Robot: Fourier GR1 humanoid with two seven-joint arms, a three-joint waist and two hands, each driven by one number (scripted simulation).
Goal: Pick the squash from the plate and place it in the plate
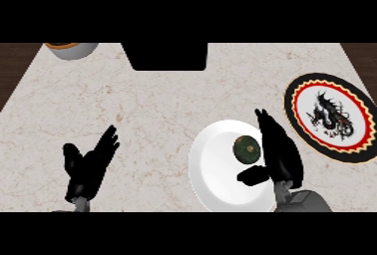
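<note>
Looks like the reach-in step: the right robot hand (278, 149) is spread, fingers straight beside the squash (247, 148), which sits on the white plate (213, 174), thumb maybe touching it, hard to tell. Next it needs to close round the squash and carry it right to the dragon plate (333, 117); the left robot hand (87, 167) rests open on the left.

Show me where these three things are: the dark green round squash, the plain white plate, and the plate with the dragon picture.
Dark green round squash (247, 149), head view, its top.
Plain white plate (213, 174), head view, bare left part.
Dragon plate with black and red rim (300, 102), head view, left rim.
</note>
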